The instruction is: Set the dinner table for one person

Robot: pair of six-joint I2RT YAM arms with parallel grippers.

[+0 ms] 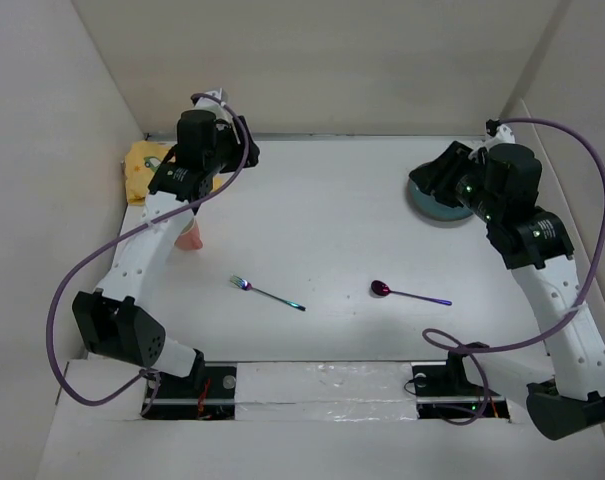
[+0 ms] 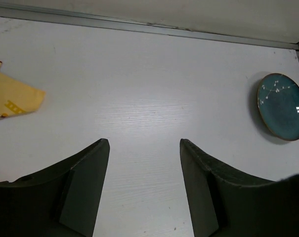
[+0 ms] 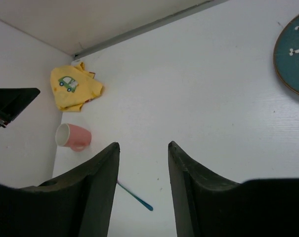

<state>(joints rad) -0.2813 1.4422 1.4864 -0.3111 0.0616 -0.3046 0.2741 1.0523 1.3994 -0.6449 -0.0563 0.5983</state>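
Note:
The dinner table (image 1: 322,220) is a flat white surface with walls on three sides. A teal plate (image 1: 429,204) lies at the back right, partly under my right gripper (image 1: 429,177), which is open and empty above it. The plate also shows in the left wrist view (image 2: 282,106) and the right wrist view (image 3: 293,54). A pink mug (image 1: 189,240) stands at the left, partly hidden by my left arm. A fork (image 1: 267,292) and a spoon (image 1: 407,293) lie in the near middle. My left gripper (image 1: 244,142) is open and empty, raised at the back left.
A yellow cloth printed with vehicles (image 1: 145,170) lies crumpled in the back left corner. In the right wrist view the cloth (image 3: 74,88), the mug (image 3: 72,136) and the fork's handle (image 3: 137,196) show ahead of the open fingers.

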